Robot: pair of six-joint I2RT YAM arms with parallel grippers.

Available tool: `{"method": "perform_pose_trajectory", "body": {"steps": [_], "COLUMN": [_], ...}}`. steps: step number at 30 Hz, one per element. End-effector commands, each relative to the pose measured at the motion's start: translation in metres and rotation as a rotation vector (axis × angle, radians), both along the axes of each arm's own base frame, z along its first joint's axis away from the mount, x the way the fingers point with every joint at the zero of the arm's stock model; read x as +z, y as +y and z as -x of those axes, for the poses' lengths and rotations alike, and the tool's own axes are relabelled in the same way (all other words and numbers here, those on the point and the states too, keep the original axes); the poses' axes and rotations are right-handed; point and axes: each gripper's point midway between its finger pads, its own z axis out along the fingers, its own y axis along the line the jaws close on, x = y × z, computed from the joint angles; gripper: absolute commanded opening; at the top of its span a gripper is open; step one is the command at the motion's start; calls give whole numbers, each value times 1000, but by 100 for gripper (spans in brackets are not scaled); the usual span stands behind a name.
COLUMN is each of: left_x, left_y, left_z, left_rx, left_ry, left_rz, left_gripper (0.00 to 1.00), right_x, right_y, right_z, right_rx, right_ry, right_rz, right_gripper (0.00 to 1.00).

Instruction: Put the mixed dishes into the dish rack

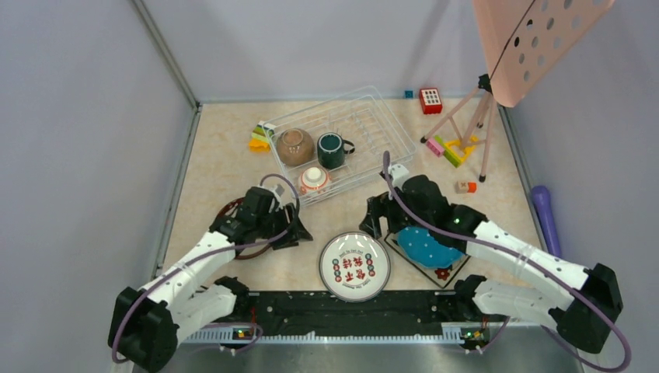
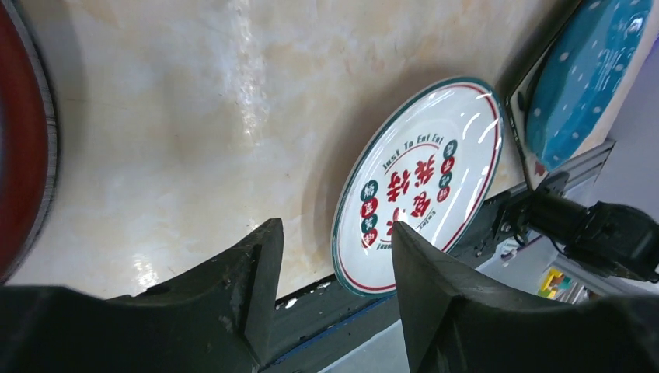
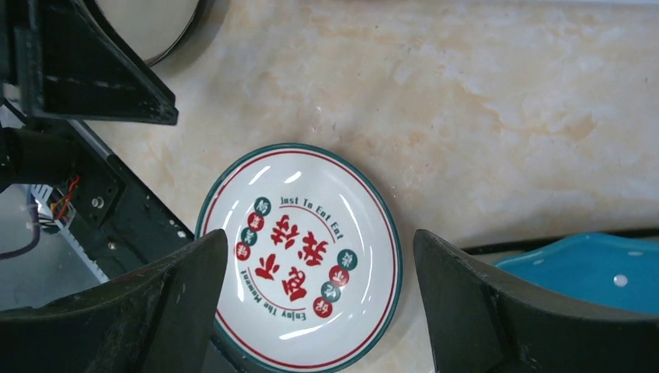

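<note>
Glazed white plate (image 1: 355,266) at 6 o'clock on worktop (image 1: 225,155) | stiff, slick, breakable, lying flat | pinch its rim | left gripper (image 2: 334,229): half open, right gripper (image 3: 320,241): spread wide, both empty

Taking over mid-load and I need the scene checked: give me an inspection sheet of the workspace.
Surface: beige table, no spills seen.
Job's things: brown bowl, mug and patterned bowl in the rack; white plate flat at the near edge; blue plate on black-rimmed pale plate under the right arm; red-rimmed plate by the left arm, mostly hidden.
Clutter: blocks left of rack, more by the tripod; keypad toy at back.
Grippers: left gripper and right gripper, jaws open, empty.
Cables: purple cables loop off both arms; no snag seen.
Surroundings: grey walls; pink board on the tripod.
</note>
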Motion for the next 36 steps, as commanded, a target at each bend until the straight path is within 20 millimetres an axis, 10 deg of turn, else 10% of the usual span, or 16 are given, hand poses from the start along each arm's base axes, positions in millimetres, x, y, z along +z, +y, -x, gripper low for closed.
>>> {"method": "perform_pose_trajectory", "body": {"steps": [1, 16, 30, 36], "left_x": [-4, -63, -68, -66], "left_y": [-30, -58, -78, -77], "left_z": [-5, 34, 44, 43], "left_rx": [-16, -174, -260, -268], "left_ry": [-47, 95, 103, 88], "left_rz": [43, -58, 64, 55], "left_gripper": [57, 49, 37, 0], "right_x": [28, 41, 37, 34], "right_y": [-6, -24, -29, -33], "right_z": [-2, 2, 14, 18], "right_rx": [-117, -199, -213, -218], "right_ry": [-34, -70, -31, -15], "right_rz": [-145, -216, -265, -260], "right_gripper": [86, 86, 86, 86]}}
